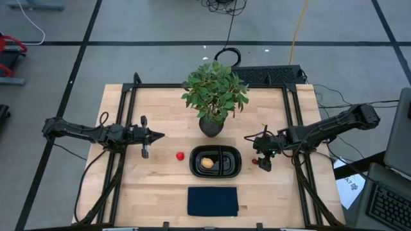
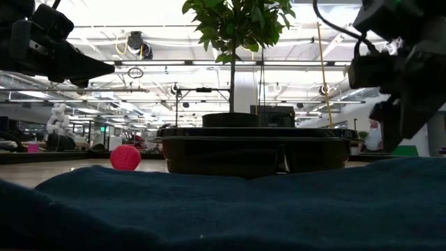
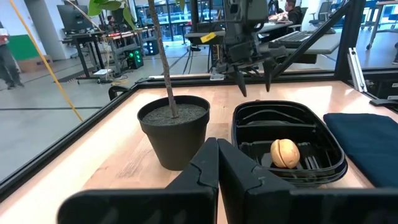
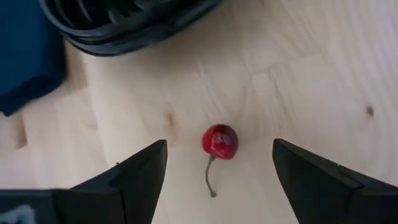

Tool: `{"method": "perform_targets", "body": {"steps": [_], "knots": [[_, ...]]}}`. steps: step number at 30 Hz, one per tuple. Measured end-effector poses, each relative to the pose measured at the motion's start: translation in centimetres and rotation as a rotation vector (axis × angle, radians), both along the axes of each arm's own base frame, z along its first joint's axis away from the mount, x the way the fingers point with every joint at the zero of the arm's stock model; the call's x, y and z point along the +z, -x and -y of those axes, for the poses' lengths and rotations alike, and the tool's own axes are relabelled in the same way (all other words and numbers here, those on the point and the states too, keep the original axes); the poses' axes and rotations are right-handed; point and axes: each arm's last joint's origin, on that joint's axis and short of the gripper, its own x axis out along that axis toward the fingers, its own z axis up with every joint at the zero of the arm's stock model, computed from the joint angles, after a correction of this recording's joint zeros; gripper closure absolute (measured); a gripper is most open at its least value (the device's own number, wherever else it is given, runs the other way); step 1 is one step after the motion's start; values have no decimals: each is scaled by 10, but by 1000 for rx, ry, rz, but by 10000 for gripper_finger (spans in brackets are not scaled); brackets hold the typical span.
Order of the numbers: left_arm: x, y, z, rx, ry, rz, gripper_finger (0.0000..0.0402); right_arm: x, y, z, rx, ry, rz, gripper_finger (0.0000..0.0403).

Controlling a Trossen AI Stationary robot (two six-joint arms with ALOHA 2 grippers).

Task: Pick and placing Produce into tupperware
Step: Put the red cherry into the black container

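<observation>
The black two-compartment tupperware [image 1: 216, 153] sits mid-table with the round yellow-orange piece [image 1: 207, 163] in one compartment [image 3: 285, 153]. The red strawberry-like piece [image 1: 180, 155] lies on the wood to its left [image 2: 125, 157]. The dark red berry with a stem [image 4: 220, 141] [image 1: 255, 162] lies right of the container. My right gripper [image 4: 219, 147] hangs open above the berry, pointing down, a finger on either side and clear of it [image 1: 261, 156]. My left gripper [image 1: 156, 135] is shut, level above the table left of the strawberry [image 3: 217, 152].
A potted leafy plant [image 1: 214, 96] stands just beyond the tupperware, its black pot [image 3: 174, 127] on the wood. A dark blue cloth [image 1: 212, 201] lies flat near the table's near edge. Black rails [image 1: 122, 128] run along the table's left and right sides.
</observation>
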Motion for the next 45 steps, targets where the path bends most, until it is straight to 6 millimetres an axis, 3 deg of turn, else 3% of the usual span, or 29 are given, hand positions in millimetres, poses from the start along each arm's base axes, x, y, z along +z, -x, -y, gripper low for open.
{"method": "perform_targets", "body": {"steps": [18,27,45], "knots": [[0,0,0,0,-3,-1,401,-23,4,2,-103,6,43,124],[0,0,0,0,-3,-5,401,-34,-4,-5,-72,36,19,124],[0,0,0,0,-1,-6,401,-37,-1,-12,30,80,7,124]]}}
